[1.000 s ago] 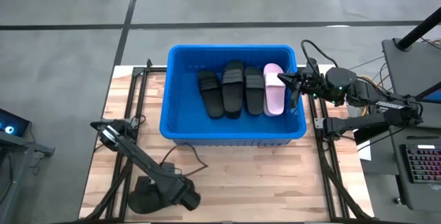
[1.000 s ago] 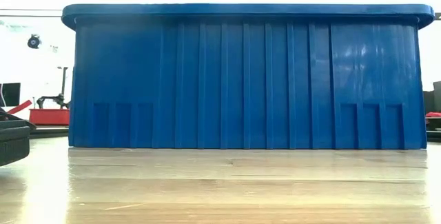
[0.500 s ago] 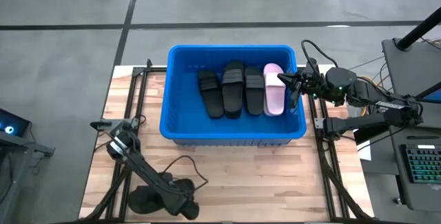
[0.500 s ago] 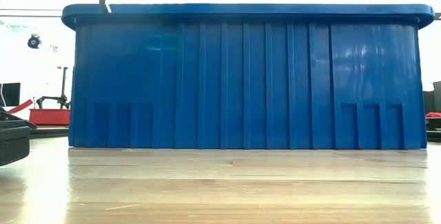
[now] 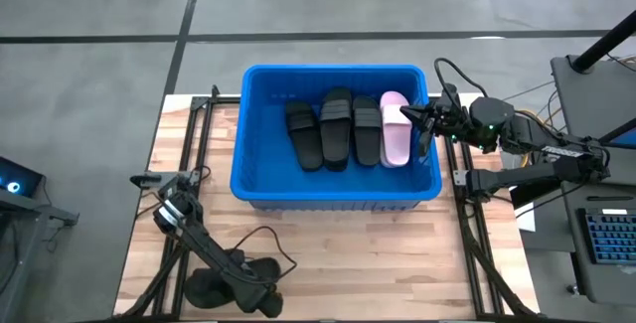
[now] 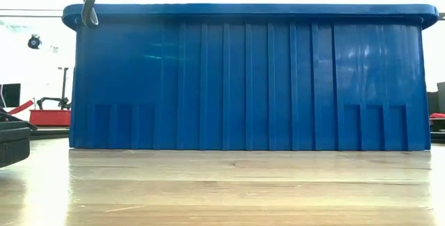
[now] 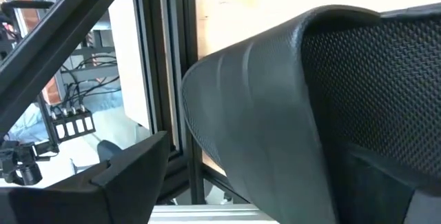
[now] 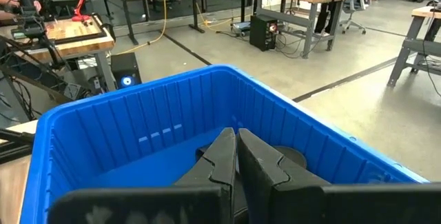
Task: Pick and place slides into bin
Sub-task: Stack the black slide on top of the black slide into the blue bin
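On the wooden table sits the bin, four slides inside (three black, one pink), side by side, long axes running front to back. They look light and flexible; the strap seems the best hold. The left gripper is spread, empty; the right gripper is clenched, empty, over the bin's rim.

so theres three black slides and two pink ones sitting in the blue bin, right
Not quite: the high view shows only one pink slide in the blue bin, not two. It lies at the right end of the row, beside the three black slides.
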